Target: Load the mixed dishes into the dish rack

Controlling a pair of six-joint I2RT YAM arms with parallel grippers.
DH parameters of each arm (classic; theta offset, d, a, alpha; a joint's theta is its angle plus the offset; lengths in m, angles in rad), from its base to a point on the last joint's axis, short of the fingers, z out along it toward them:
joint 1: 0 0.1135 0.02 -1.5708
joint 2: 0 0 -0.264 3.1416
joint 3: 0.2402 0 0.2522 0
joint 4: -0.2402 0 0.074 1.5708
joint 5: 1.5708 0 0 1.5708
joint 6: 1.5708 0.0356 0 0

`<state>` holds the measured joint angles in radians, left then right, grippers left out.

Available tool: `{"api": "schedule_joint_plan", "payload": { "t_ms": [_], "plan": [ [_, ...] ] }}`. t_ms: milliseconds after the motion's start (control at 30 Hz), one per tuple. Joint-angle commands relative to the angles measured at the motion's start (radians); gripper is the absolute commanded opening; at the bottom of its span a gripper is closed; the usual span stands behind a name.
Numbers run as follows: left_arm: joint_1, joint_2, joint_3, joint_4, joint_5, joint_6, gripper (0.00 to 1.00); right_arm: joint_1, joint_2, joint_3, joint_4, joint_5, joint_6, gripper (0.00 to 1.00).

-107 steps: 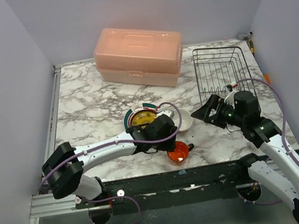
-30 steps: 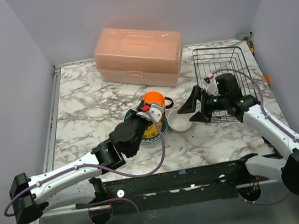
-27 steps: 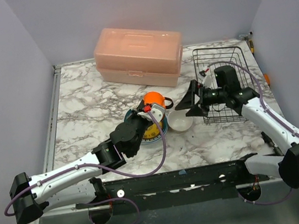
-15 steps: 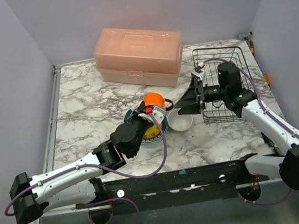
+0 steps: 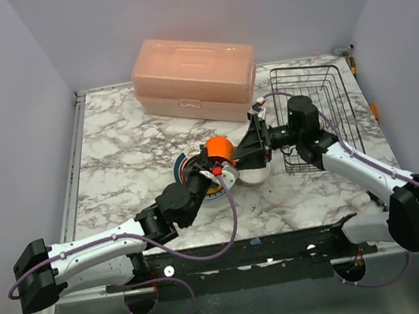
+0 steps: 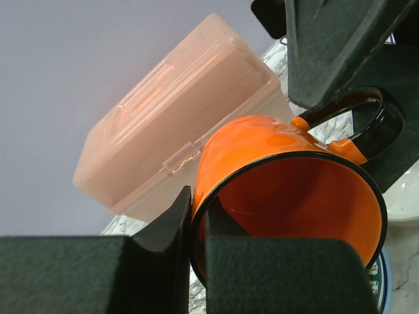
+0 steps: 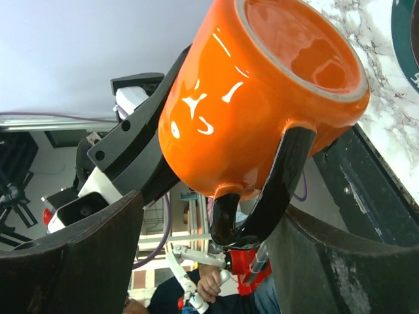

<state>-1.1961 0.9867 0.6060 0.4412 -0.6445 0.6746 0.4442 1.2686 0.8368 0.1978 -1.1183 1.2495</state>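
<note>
One orange mug (image 5: 219, 149) is held tilted above the plate stack (image 5: 188, 163) at table centre, its rim pinched by the left gripper (image 6: 198, 219). Right gripper (image 7: 213, 208) is spread, with one finger on either side of the mug's black handle. One cream bowl (image 5: 256, 175) touches the stack, one dish rack (image 5: 317, 86) sits far right, and the plate count is unreadable.

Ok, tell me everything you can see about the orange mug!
The orange mug is shiny, like glazed pottery, with a thin black rim and a black loop handle. It is empty inside. It hangs tipped in the air above the plates, not on the table. The left jaws pinch its rim, one inside and one outside. The right jaws stand open on either side of the handle.
</note>
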Motion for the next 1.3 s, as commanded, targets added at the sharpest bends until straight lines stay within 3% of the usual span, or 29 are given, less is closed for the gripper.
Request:
{"api": "schedule_joint_plan", "payload": {
  "t_ms": [0,233,533,867,1067,1233,1267],
  "plan": [
    [-0.014,-0.024,-0.006,0.141,0.035,0.052,0.00,0.026,0.029,-0.030,0.089,-0.040,0.057,0.72],
    [-0.040,-0.037,-0.046,0.205,0.057,0.106,0.00,0.028,0.068,-0.076,0.173,-0.079,0.118,0.55],
    [-0.071,-0.048,-0.126,0.346,0.113,0.198,0.00,0.028,0.117,-0.094,0.290,-0.117,0.193,0.44],
    [-0.103,-0.070,-0.152,0.351,0.158,0.237,0.00,0.035,0.167,-0.088,0.397,-0.158,0.255,0.44],
    [-0.110,-0.069,-0.152,0.338,0.165,0.232,0.00,0.043,0.184,-0.100,0.546,-0.171,0.345,0.01],
    [-0.110,-0.072,-0.132,0.323,0.131,0.197,0.00,0.057,0.186,-0.123,0.688,-0.161,0.426,0.01],
    [-0.111,-0.069,-0.124,0.323,0.111,0.192,0.04,0.057,0.183,-0.130,0.705,-0.155,0.436,0.01]
  ]
}}
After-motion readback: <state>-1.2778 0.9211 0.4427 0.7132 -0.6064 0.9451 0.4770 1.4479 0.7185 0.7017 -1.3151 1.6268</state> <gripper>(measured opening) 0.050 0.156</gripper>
